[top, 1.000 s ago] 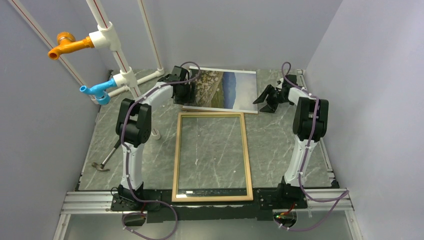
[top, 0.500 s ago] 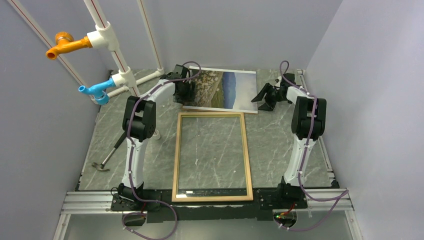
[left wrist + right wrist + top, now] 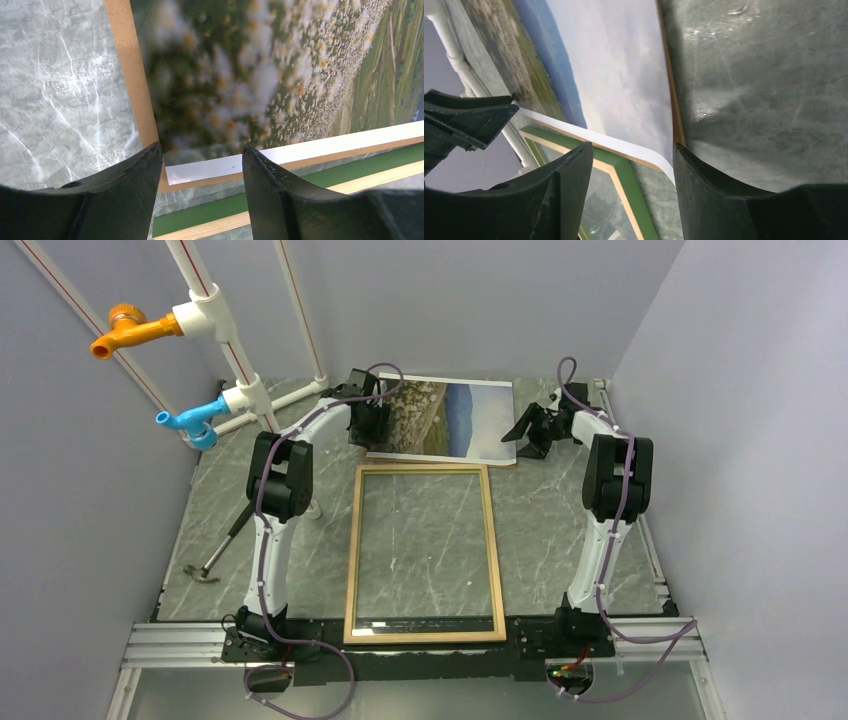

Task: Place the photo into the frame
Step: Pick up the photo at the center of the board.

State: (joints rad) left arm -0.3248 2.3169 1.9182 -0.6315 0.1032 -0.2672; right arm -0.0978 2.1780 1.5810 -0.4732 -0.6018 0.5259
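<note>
The photo (image 3: 445, 418) lies picture-side up at the back of the table on a brown backing board (image 3: 132, 75). The frame (image 3: 352, 550) lies flat in the middle, pale wood face up in the top view. My left gripper (image 3: 368, 425) is open over the photo's left near corner (image 3: 260, 75), one jaw to each side of it (image 3: 202, 150). My right gripper (image 3: 528, 430) is open at the photo's right near corner (image 3: 614, 75), which curls up between the jaws (image 3: 631, 147). The frame's green edge (image 3: 624, 175) shows just past both corners.
White pipes with an orange tap (image 3: 130, 330) and a blue tap (image 3: 190, 423) stand at the back left. A hammer (image 3: 220, 550) lies at the left. Grey walls close in the table on three sides.
The left arm's elbow has shifted right and its gripper has come down slightly at the photo's corner. The right gripper has hardly moved, still at the photo's right near corner.
</note>
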